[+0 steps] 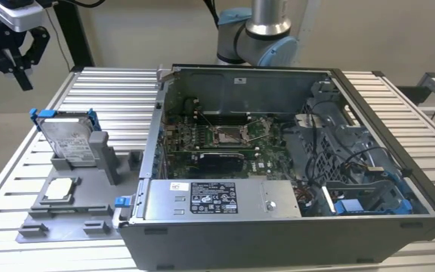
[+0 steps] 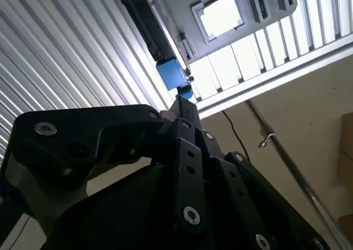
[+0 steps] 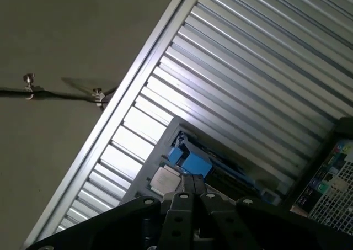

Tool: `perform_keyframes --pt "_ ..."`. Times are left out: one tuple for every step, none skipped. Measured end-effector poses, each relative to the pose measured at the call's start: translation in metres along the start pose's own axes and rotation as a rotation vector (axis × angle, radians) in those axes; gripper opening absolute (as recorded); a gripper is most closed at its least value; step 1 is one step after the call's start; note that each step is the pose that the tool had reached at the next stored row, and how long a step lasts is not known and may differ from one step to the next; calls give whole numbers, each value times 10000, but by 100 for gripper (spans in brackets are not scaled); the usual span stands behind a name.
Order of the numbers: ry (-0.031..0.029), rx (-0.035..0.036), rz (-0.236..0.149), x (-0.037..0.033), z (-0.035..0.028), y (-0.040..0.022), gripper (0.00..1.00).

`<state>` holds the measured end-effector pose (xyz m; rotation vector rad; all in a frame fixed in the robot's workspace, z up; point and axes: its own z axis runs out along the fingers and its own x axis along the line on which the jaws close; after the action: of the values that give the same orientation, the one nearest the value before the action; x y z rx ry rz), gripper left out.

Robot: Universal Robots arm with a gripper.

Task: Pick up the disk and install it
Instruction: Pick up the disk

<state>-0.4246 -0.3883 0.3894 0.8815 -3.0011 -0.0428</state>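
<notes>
The disk (image 1: pixel 70 139) stands upright in a grey holder (image 1: pixel 89 192) on the exterior view's left, its white label facing out and its blue carrier around it. My gripper (image 1: pixel 25 85) hangs well above and behind it, near the table's far corner, fingers together and holding nothing. In both wrist views the black fingertips meet at one point (image 2: pixel 185 106) (image 3: pixel 193 181). The disk's blue carrier (image 2: pixel 172 73) (image 3: pixel 190 161) shows just past that point, far below.
An open computer case (image 1: pixel 429 192) lies on the slatted table (image 1: pixel 111 90), with the motherboard, a grey power supply box (image 1: pixel 217 198) and a drive cage with blue parts (image 1: pixel 361 204). A small white-topped chip (image 1: pixel 59 190) (image 2: pixel 220 15) lies on the holder.
</notes>
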Motion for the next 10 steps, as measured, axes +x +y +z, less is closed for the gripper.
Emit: perform_keyframes --pt "6 4 -123 0 0 0 0" --pt "6 4 -142 0 0 0 0" --pt "7 5 -146 0 0 0 0" --pt "7 5 -148 0 0 0 0" --pt "8 5 -150 0 0 0 0" --pt "8 5 -152 0 0 0 0" --pt "8 5 -154 0 0 0 0" --pt "8 5 -156 0 0 0 0" --pt "8 5 -159 0 0 0 0" --pt "7 5 -161 0 0 0 0"
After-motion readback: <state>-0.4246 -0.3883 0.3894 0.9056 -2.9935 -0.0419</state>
